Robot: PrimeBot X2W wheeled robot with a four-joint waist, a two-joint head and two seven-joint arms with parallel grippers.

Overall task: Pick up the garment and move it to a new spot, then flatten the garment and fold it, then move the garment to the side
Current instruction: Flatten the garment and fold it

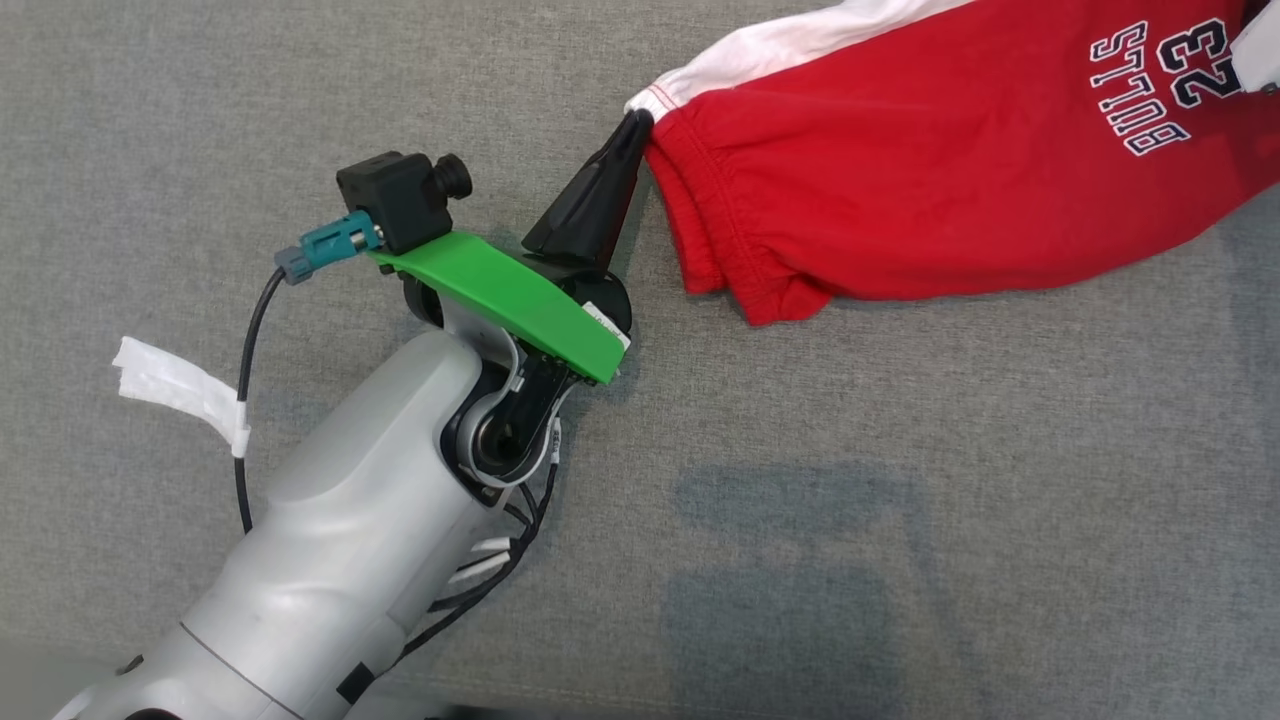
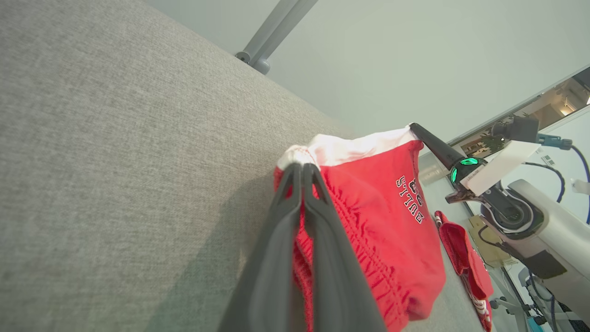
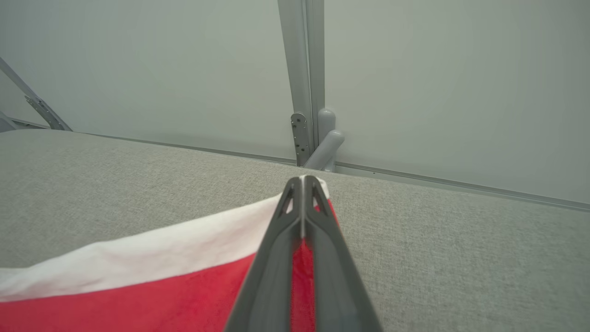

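Observation:
The garment [image 1: 930,170] is a pair of red shorts with a white side band and a "BULLS 23" print. It hangs stretched over the grey cloth surface [image 1: 900,500]. My left gripper [image 1: 638,122] is shut on its waistband corner, where white meets red, and that same grip fills the left wrist view [image 2: 302,167]. My right gripper [image 3: 303,180] is shut on the opposite corner. From the left wrist camera, the right gripper [image 2: 412,127] pinches the far top corner of the garment [image 2: 382,216]. The garment [image 3: 138,276] trails off to the left in the right wrist view.
The grey cloth surface ends at a pale wall with an upright metal post [image 3: 302,69]. Another red garment [image 2: 463,251] lies beyond the held one, near the right arm [image 2: 544,221]. A white tape tag [image 1: 170,385] hangs from the left arm's cable.

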